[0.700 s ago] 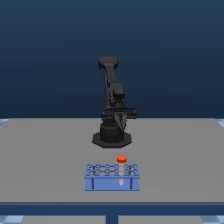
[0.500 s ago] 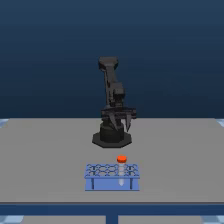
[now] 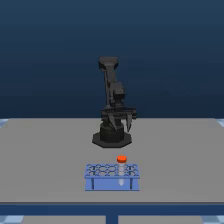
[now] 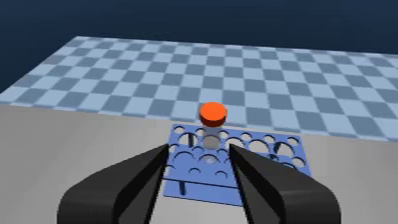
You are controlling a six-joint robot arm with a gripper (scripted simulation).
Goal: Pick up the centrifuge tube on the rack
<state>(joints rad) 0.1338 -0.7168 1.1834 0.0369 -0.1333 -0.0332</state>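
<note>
The jaws [image 4: 202,152] stand released, their two dark fingers [image 4: 142,175] spread with a clear gap between them and nothing held. In the wrist view that gap frames the centrifuge tube [image 4: 211,120], which stands upright in a hole of the rack [image 4: 266,165], its orange-red cap rising above the light-blue grid. The jaws hang apart from the tube, not touching it. In the exterior view the jaws [image 3: 123,121] sit low before the dark arm's base [image 3: 111,137], well behind the rack [image 3: 111,177] on the grey tabletop [image 3: 45,160]. The tube's cap [image 3: 121,159] shows toward the rack's far side, nearer the exterior view's right.
</note>
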